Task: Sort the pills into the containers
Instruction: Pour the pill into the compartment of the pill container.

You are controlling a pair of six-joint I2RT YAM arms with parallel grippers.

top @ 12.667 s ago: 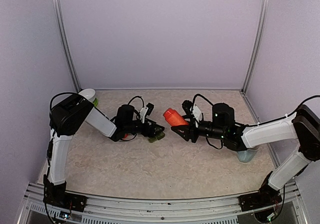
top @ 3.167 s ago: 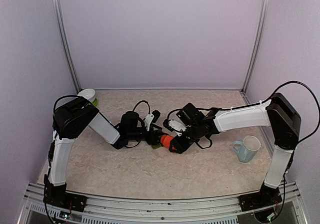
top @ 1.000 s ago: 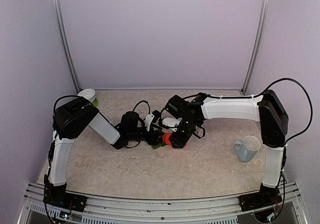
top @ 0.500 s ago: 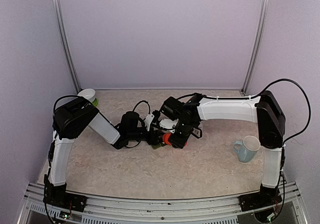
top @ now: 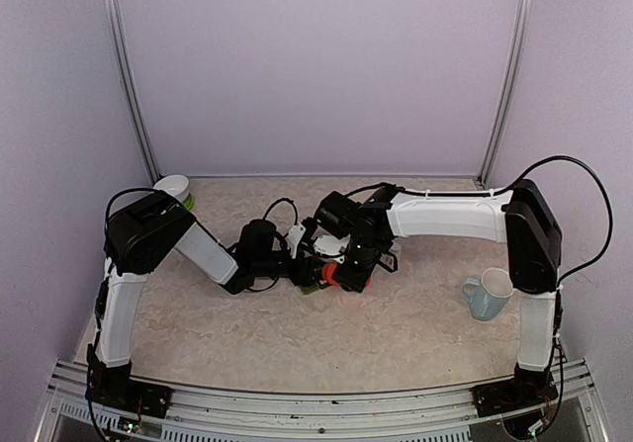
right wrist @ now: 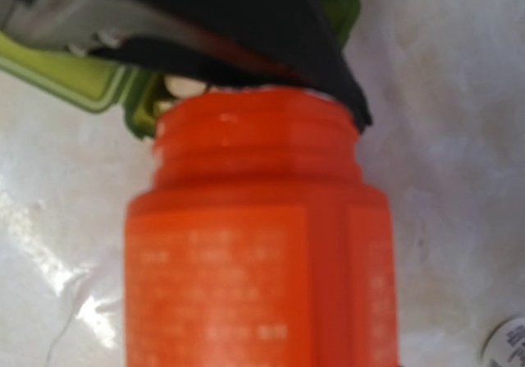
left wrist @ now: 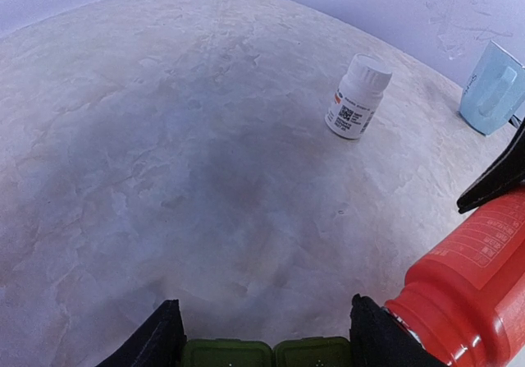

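Note:
The dark green containers (left wrist: 267,354) sit between my left gripper's (left wrist: 267,346) black fingers (left wrist: 161,339), which are shut on the strip; two lidded compartments show at the view's bottom edge. In the top view the strip (top: 311,283) is at the table's middle. My right gripper (top: 348,266) is shut on an open orange pill bottle (top: 339,277), tipped with its mouth against the strip. In the right wrist view the bottle (right wrist: 254,252) fills the frame, its mouth at a light green open compartment (right wrist: 82,75) with a pale pill (right wrist: 184,84) at the rim.
A white pill bottle (left wrist: 358,96) stands upright on the table beyond the left gripper. A pale blue mug (top: 489,294) stands at the right, also in the left wrist view (left wrist: 492,88). A white bowl (top: 173,186) sits at the back left.
My right gripper has lowered the orange bottle to the green strip and tipped its mouth onto it. The left gripper has stayed on the strip.

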